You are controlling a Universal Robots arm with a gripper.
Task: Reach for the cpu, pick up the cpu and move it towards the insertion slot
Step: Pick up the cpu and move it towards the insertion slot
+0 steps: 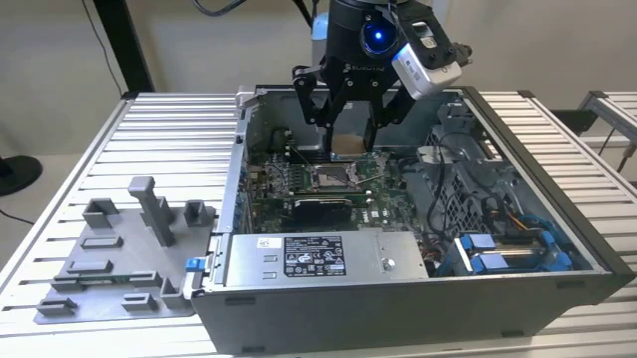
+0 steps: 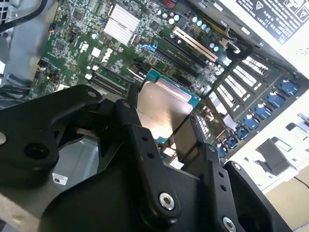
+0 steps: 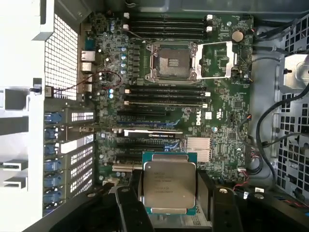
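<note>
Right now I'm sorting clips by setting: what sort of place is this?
Probably a lab or test bench for computer assembly. An open computer case lies on a ribbed aluminium table, a grey fixture plate sits beside it, and the gripper holds the cpu over the motherboard.

The arm's wrist point(image 1: 363, 33) is a black cylinder with a glowing blue ring light, and a white-and-grey camera housing point(image 1: 426, 66) sits bolted beside it. Below, the gripper point(image 1: 350, 145) has matte black jointed linkage bars pinned with silver screws.
</note>
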